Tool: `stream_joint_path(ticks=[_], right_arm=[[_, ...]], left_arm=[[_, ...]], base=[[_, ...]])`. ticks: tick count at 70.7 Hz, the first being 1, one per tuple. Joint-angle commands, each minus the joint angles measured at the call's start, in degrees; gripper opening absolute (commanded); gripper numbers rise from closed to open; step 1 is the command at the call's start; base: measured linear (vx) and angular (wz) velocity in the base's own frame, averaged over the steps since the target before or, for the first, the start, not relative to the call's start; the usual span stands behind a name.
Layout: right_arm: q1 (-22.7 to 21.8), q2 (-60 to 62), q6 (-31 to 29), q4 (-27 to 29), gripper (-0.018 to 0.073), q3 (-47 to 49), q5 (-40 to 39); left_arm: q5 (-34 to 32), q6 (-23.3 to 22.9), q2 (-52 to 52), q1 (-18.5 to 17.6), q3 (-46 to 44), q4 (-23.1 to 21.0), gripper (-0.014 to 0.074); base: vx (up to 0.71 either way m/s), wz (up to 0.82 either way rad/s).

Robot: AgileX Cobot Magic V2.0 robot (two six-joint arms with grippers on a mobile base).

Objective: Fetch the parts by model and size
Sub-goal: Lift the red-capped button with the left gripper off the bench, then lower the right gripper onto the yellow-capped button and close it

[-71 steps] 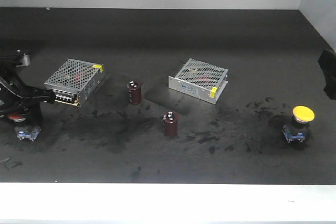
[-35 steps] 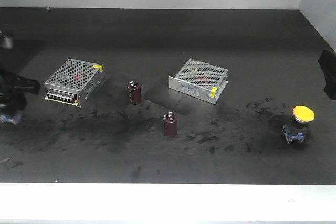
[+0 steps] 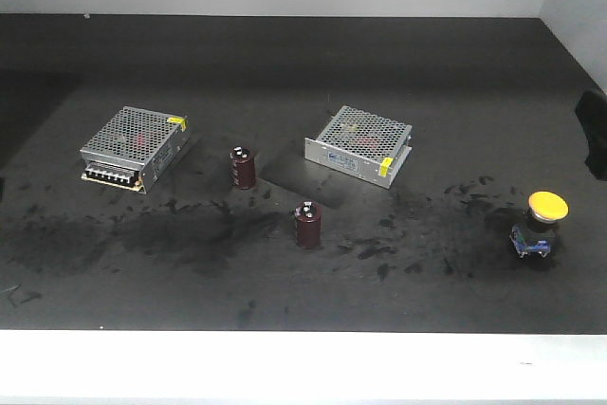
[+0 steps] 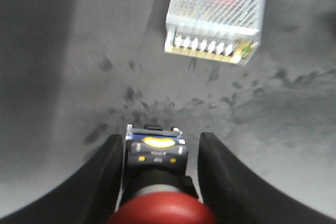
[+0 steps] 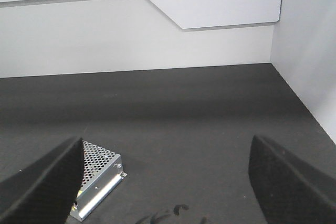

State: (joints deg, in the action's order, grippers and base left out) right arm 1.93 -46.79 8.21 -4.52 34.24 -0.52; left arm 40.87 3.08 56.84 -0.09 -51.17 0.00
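The red part (image 4: 157,208), a mushroom-cap switch with a black-and-blue base, sits between the black fingers of my left gripper (image 4: 161,139), which is shut on it above the dark table. This gripper and the red part are outside the front view. The yellow part (image 3: 542,223) stands upright at the table's right side, alone. My right gripper (image 5: 167,145) hangs open above the table with nothing between its wide-spread fingers; only a dark piece of it (image 3: 594,135) shows at the right edge of the front view.
Two silver perforated metal boxes (image 3: 133,147) (image 3: 360,144) lie mid-table, with two dark red capacitors (image 3: 244,167) (image 3: 307,224) between and in front of them. The left box (image 4: 215,17) lies ahead of my left gripper. A white wall (image 5: 157,30) backs the table.
My left gripper has gone leftward out of the front view, carrying the red part off the spot where it stood on the table. Everything else is unmoved.
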Motion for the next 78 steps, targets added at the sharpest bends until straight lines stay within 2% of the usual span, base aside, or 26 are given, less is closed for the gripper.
stream_joint_path(ticks=[1, 25, 51, 64, 78], right_arm=[[-0.38, 0.15, -0.36, -0.12, 0.0594, 1.94, -4.49], [-0.38, 0.15, -0.36, -0.12, 0.0594, 1.94, -4.49], [-0.38, 0.15, -0.41, -0.53, 0.0594, 1.95, -1.45], [-0.38, -0.49, -0.41, -0.53, 0.0594, 4.22, 6.34], [-0.38, -6.35, -0.41, -0.53, 0.0594, 16.30, 24.63]], left_arm=[[-6.81, 1.00, -6.54, -0.54, 2.76, 0.00, -0.0005], [-17.17, 2.38, -25.18, -0.54, 16.78, 0.00, -0.0004], [-19.94, 2.38, -36.47, -0.54, 22.65, 0.00, -0.0004], [-20.79, 2.38, -37.08, -0.54, 22.65, 0.00, -0.0004], [-21.90, 2.38, -37.08, -0.54, 22.65, 0.00, -0.0004]], base=[[0.00, 0.00], [0.00, 0.00], [0.00, 0.00], [0.00, 0.00], [0.00, 0.00]])
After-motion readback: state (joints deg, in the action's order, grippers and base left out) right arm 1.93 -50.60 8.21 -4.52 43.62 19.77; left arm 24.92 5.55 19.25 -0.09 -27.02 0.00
